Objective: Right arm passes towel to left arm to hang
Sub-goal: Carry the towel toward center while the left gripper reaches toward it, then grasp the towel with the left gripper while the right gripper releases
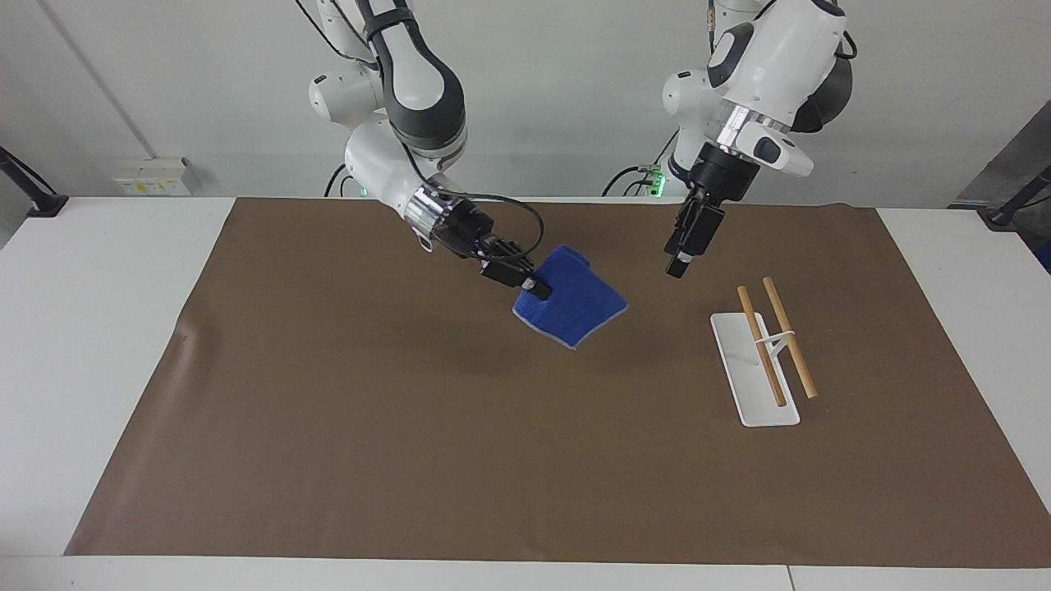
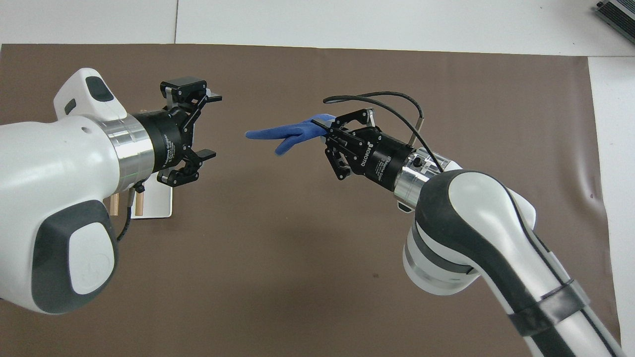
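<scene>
The right arm (image 1: 402, 123) is stretched out high over mid-table, its gripper (image 1: 538, 289) clamped tight, fingertips pointed toward the left arm's end. The left arm (image 1: 768, 66) is bent down from above, wrist angled inward, its gripper (image 2: 211, 126) held wide open, facing the right one.
</scene>
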Tool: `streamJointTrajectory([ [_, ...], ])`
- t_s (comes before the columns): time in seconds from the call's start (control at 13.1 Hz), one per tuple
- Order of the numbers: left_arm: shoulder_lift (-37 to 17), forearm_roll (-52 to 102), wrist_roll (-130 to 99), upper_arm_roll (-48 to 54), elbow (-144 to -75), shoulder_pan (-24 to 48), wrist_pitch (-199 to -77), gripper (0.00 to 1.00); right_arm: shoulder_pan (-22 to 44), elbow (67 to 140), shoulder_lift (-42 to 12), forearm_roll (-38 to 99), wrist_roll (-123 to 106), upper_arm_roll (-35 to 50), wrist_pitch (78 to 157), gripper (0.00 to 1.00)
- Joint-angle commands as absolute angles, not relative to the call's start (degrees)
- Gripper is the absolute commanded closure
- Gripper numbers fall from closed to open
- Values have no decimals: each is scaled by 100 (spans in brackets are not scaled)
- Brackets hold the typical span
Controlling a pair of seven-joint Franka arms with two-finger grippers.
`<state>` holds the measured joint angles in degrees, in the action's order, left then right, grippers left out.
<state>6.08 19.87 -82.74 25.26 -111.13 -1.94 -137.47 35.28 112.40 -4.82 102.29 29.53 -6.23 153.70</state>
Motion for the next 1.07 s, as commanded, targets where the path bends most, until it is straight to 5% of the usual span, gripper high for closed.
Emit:
streamJointTrajectory([
  [0.0,660,2109,-8586,2715,-11548,-193,-14411,0,3560,11039,-677,10423,3032,-615,15486,100],
  [0.84,35,2109,-8789,2971,-11646,-105,-15495,0,3560,10986,-721,10731,3041,-457,15460,100],
  [0.92,35,2109,-8746,2971,-11646,-105,-15486,5,3560,10995,-721,10731,3032,-457,15460,100],
  [1.0,35,2109,-8728,2971,-11646,-114,-15469,27,3560,11004,-721,10731,3032,-457,15460,100],
])
